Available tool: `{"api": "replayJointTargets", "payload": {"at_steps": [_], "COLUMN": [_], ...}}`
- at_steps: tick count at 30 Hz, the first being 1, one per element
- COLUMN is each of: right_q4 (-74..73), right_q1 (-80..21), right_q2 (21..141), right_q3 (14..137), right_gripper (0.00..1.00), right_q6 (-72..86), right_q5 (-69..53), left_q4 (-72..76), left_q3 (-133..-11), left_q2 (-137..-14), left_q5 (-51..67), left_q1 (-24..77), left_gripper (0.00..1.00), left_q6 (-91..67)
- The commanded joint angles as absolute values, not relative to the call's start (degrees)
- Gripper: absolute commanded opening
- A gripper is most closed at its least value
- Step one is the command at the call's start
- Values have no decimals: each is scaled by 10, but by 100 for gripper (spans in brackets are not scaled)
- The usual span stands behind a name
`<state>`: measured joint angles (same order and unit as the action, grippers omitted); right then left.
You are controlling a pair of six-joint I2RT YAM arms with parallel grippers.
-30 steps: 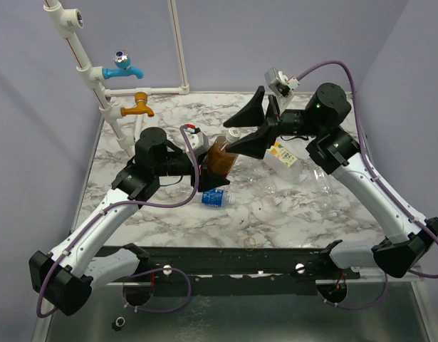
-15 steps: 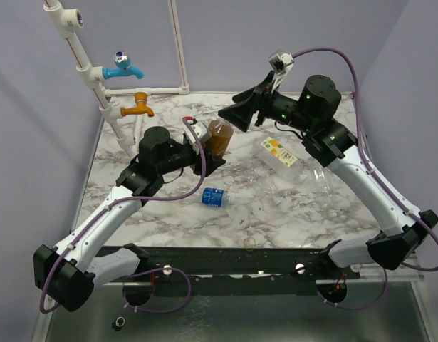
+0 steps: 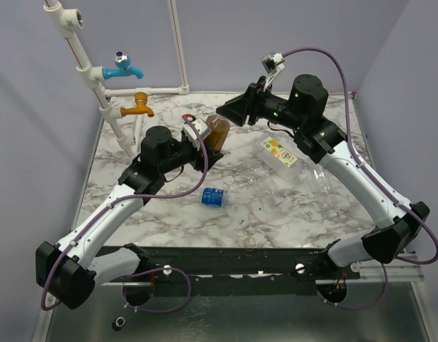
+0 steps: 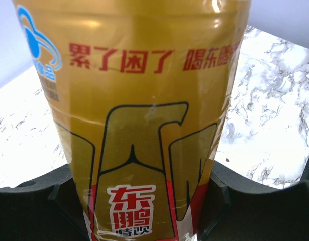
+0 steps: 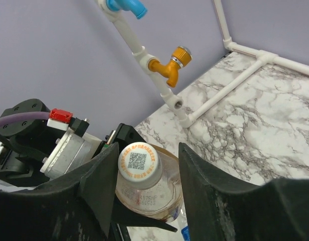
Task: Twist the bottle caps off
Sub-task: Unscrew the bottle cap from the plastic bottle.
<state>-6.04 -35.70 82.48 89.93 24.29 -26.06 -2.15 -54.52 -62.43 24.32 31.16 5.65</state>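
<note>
My left gripper (image 3: 206,148) is shut on the amber bottle (image 3: 219,133) with the red-gold label (image 4: 144,125) and holds it up off the table. Its white cap (image 5: 139,161), printed with a QR code, is on the neck. My right gripper (image 3: 231,114) is open just above the bottle top. In the right wrist view the cap sits between the spread fingers of that gripper (image 5: 149,156), close to the left finger (image 5: 101,181). A blue-labelled bottle (image 3: 214,197) lies on the marble table (image 3: 154,214).
A squarish bottle with a green-orange label (image 3: 279,152) and clear bottles (image 3: 322,178) lie right of centre. A thin yellowish ring (image 3: 251,242) lies near the front edge. A white pipe frame with a blue tap (image 3: 123,70) and an orange tap (image 3: 139,107) stands at the back left.
My left gripper has carried the amber bottle toward the back. My right gripper has swung back, from beside the bottle to above its cap.
</note>
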Motion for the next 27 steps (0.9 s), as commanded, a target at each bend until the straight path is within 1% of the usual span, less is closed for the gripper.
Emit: {"api": "replayJointTargets", "payload": {"at_steps": [1, 2, 4, 7, 9, 11, 14, 20, 27], "right_q4": [-47, -46, -44, -46, -49, -50, -46, -11, 17], "right_q1": [-359, -359, -359, -359, -359, -359, -359, -357, -350], "right_q2": [841, 842, 843, 841, 832, 822, 802, 758, 740], "right_q3": [906, 906, 903, 903, 905, 910, 916, 900, 888], "right_gripper": [53, 50, 42, 26, 18, 12, 9, 5, 3], "right_q6": [257, 256, 254, 242, 224, 196, 161, 127, 139], "right_q5": [-282, -284, -285, -282, -281, -295, -350, -513, -635], "left_q4": [-5, -5, -5, -6, -7, -10, -15, -31, -55], "left_q3": [-539, -539, -540, -540, -541, -541, -540, -540, -548], "left_q2": [-630, -631, -632, -631, -628, -623, -613, -593, -588], "left_q5": [213, 212, 213, 215, 225, 244, 292, 417, 494], "left_q1": [315, 315, 315, 315, 315, 315, 315, 315, 315], "left_gripper": [0, 0, 0, 0, 0, 0, 0, 0, 0], "left_q6": [68, 67, 67, 63, 59, 53, 39, 11, 3]}}
